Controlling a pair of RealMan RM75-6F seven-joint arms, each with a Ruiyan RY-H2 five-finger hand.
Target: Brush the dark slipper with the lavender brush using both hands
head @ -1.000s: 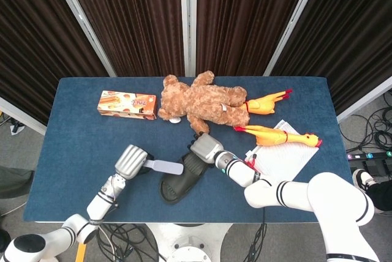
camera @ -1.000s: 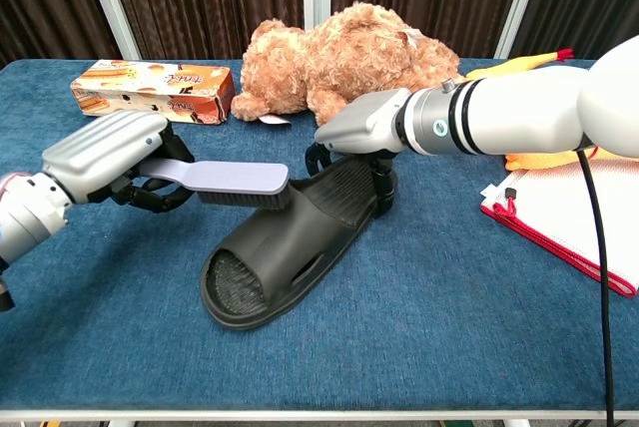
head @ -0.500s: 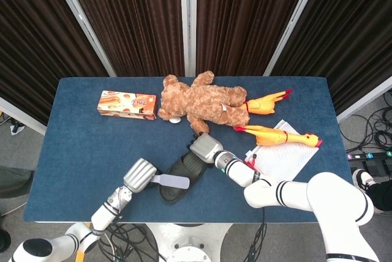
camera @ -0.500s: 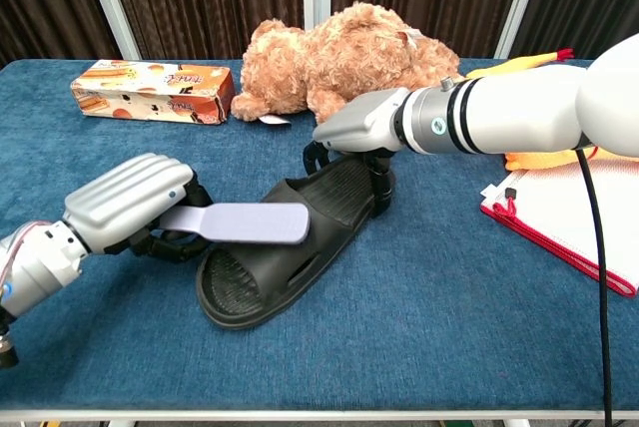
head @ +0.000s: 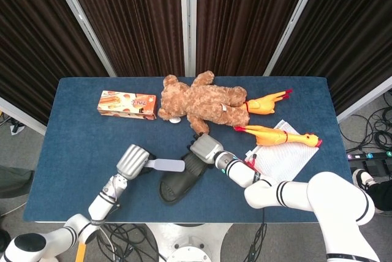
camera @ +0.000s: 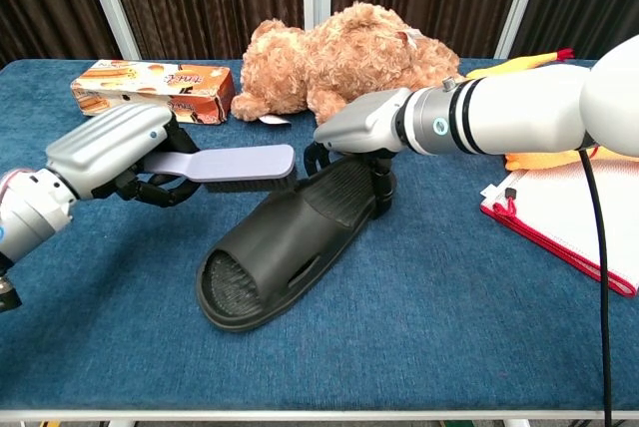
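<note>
The dark slipper [camera: 285,242] [head: 177,182] lies on the blue table, toe toward the front edge. My right hand [camera: 359,133] [head: 204,148] grips its heel end from above. My left hand [camera: 110,153] [head: 132,160] holds the lavender brush [camera: 235,165] [head: 166,165] by the handle. The brush head hangs level, bristles down, just above the slipper's heel half and left of my right hand. From these views I cannot tell whether the bristles touch the slipper.
A brown teddy bear [head: 199,100] lies behind the slipper. An orange snack box [head: 127,104] sits at the back left. Two rubber chickens [head: 278,134] and a white pouch with red trim [camera: 569,222] lie to the right.
The left hand swept the brush forward over the slipper's toe half, then drew it back toward the heel and slightly up. The right hand kept its hold on the heel.
</note>
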